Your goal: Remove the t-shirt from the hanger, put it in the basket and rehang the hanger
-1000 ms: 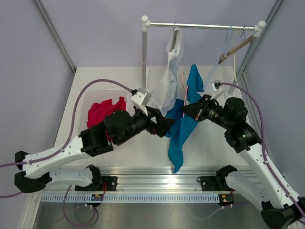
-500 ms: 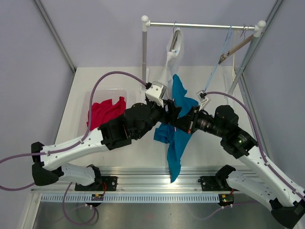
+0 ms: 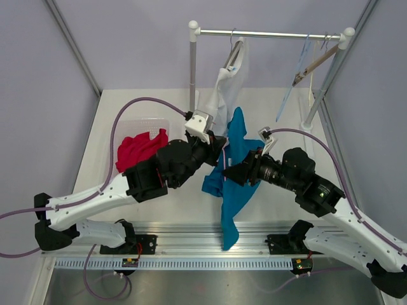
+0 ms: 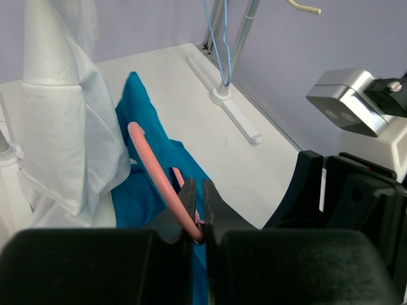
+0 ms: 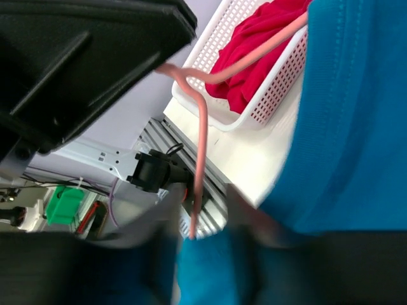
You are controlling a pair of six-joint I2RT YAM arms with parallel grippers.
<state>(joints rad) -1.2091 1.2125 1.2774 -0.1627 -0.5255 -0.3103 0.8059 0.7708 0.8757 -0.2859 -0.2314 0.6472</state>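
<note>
Hanging in the middle of the top view, the blue t-shirt [image 3: 230,190] drops in a long fold from between the two grippers down toward the lower centre of the frame, off the rail [image 3: 273,33]. The pink hanger [image 4: 157,173] runs through its upper part.

In the left wrist view the left gripper [image 4: 197,203] is closed tight on the hanger's neck, its fingers nearly touching, with blue cloth lying just behind and to the left of them.

In the right wrist view the right gripper [image 5: 203,238] shows only as two blurred fingers at the bottom edge. Blue cloth fills the space around them and a thin pink arm of the hanger hangs down between them. Whether it is clamped on the cloth I cannot tell.

The left arm reaches from the lower left diagonally up to the centre, and the right arm comes in from the lower right, so the two grippers face each other across the shirt.

A white garment [image 3: 221,95] hangs on the rail just above. A red cloth [image 3: 137,149] lies in a white basket [image 5: 254,111] at the left of the table [image 3: 127,108].
</note>
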